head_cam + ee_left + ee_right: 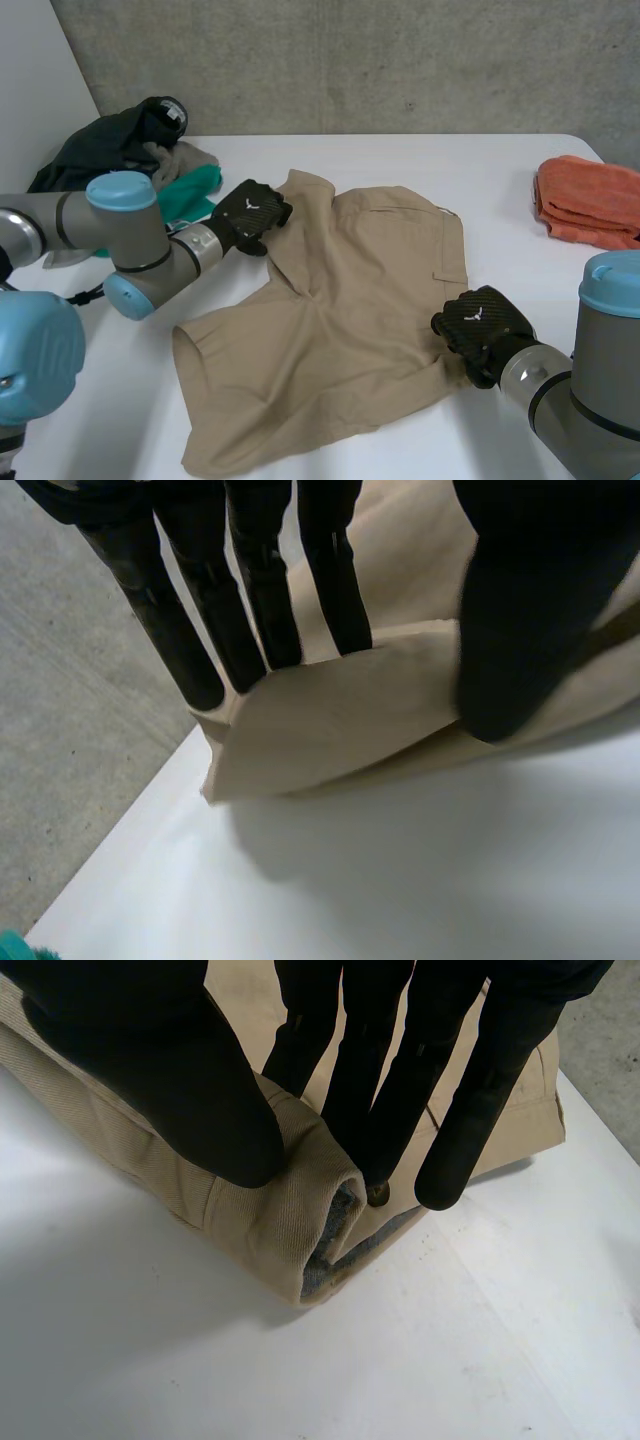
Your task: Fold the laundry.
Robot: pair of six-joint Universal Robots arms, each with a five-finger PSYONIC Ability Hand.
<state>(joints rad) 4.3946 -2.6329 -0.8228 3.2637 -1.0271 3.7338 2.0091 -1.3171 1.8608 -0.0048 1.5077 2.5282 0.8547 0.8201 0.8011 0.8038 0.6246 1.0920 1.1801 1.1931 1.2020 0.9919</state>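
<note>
shorts point(340, 300): tan, lying mostly flat and a bit rumpled in the middle of the white counter point(420, 160); one leg runs toward the near left edge, pocket side faces the right arm.

left hand point(250, 215): on the far left corner of the shorts; in the left wrist view straight fingers point(250, 600) sit behind a raised flap of cloth and the thumb point(520, 640) presses on its front, so the corner is pinched and lifted just off the counter; counter surface shows below the flap.

right hand point(482, 325): on the right-hand edge of the shorts, near side; in the right wrist view the thumb point(190, 1080) bears down on a rolled-over edge and the fingers point(470, 1100) stand on the other side of it, clamping that fold; grey lining shows inside the roll, and a small brass-coloured stud sits at the fingertips; the fold touches the counter.

the two hands are well apart, on opposite sides of the garment; cloth between them lies slack with creases.

other stuff: orange cloth point(590, 200) folded at the far right of the counter, apart from the shorts; dark garments point(105, 150) heaped at the far left with a teal cloth point(192, 190) just beside them, close behind the left hand; grey concrete wall point(350, 60) behind the counter.
</note>
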